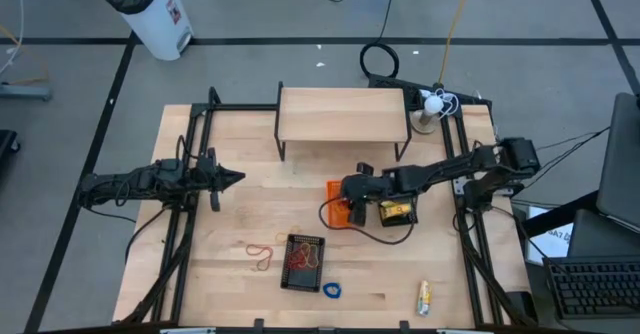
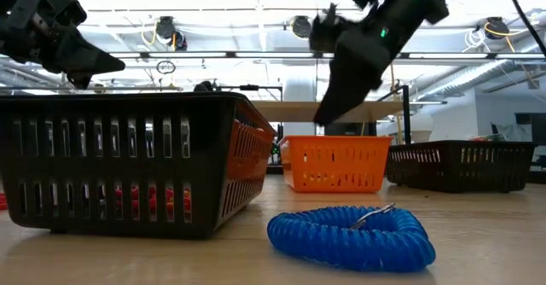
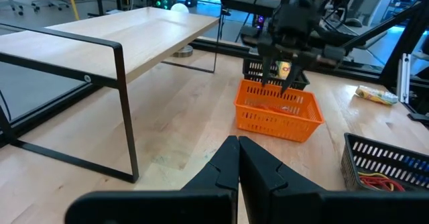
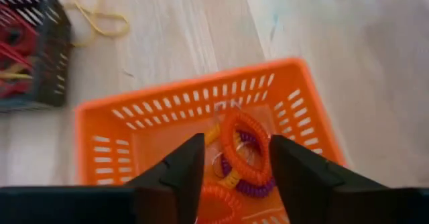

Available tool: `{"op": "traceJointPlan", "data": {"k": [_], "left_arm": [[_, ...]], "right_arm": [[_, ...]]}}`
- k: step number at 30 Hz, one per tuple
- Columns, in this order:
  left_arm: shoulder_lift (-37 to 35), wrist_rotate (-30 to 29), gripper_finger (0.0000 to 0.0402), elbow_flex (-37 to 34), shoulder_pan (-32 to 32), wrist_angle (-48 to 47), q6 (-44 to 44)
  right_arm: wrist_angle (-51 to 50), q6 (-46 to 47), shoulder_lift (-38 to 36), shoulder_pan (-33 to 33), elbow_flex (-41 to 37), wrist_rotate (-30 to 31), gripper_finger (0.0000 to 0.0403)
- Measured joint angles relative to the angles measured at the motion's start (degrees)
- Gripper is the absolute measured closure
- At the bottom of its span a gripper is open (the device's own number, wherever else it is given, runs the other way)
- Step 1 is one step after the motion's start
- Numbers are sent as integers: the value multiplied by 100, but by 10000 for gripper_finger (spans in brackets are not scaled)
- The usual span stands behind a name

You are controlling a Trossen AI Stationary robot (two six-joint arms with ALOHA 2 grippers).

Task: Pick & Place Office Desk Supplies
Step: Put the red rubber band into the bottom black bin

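Near the front edge of the tabletop (image 1: 230, 214), the blue coil ring (image 1: 332, 291) lies loose. Farther in, the right hand (image 4: 231, 158) hangs open, empty, over the orange basket (image 4: 201, 117), apparently above an orange coil (image 4: 244, 143); closing off-centre could snag neighbouring coils. The left hand (image 3: 238, 167), closed, waits near the left edge.

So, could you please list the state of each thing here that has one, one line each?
Right gripper: open, above the orange basket.
Left gripper: shut, empty, off to the left.
Orange basket: upright, holds coil rings.
Black basket: upright, holds red bands.
Blue coil ring: lying loose on the table.
Yellow packet: lying loose on the table.
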Motion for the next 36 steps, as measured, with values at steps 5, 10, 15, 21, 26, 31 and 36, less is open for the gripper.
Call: {"op": "traceJointPlan", "data": {"k": [5,10,15,21,26,31,36], "left_arm": [[0,2,398,0,0,0,0],[0,7,398,0,-2,-2,0],[0,7,398,0,-1,-3,0],[0,6,398,0,-2,-4,0],[0,1,398,0,0,-6,0],[0,0,398,0,0,-6,-1],[0,-2,398,0,0,-13,-2]], "right_arm": [[-13,-502,-895,-18,-4,-26,225],[415,-912,-2211,-242,-81,-692,296],[1695,-1162,-3592,-503,-931,-1437,393],[2756,-878,-5111,-661,-2387,-1666,397],[2806,-720,-6275,-877,-3209,-1594,398],[2757,-521,-7316,-1093,-3721,-1506,402],[2691,-430,-7915,-1132,-4034,-1504,402]]}}
